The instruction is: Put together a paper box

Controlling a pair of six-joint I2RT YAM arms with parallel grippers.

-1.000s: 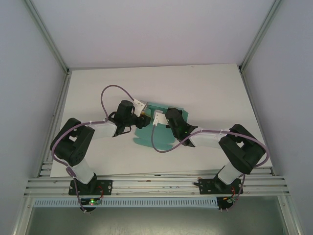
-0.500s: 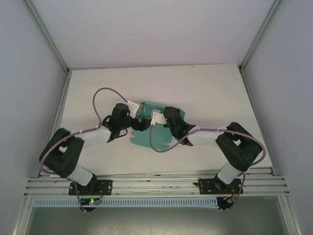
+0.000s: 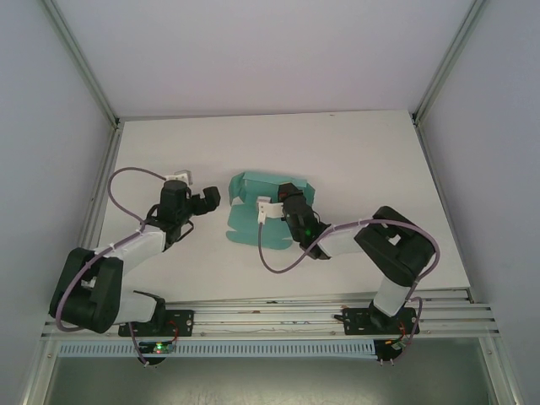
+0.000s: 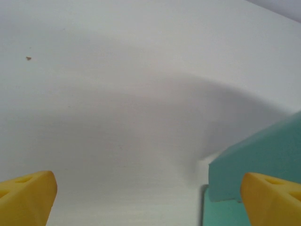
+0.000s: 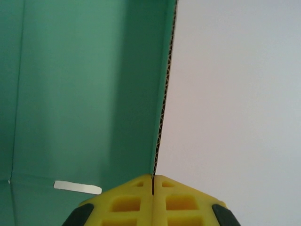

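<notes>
While your right claw (image 5: 153,187) is clamped on a wall edge of the paper box (image 3: 253,223), your left claw (image 4: 150,202) stands wide over the tabletop (image 3: 354,152), beside it.

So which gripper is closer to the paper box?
Right. The right gripper is shut on a raised wall of the paper box; the left gripper stands open off its left side.

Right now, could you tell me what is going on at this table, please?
Two robot arms are assembling a teal paper box on the white table. The box is only partly folded, with some walls raised and a flap lying flat. The right gripper is shut on the edge of one raised wall, pinching it. The left gripper is open, just left of the box and holding nothing.
</notes>
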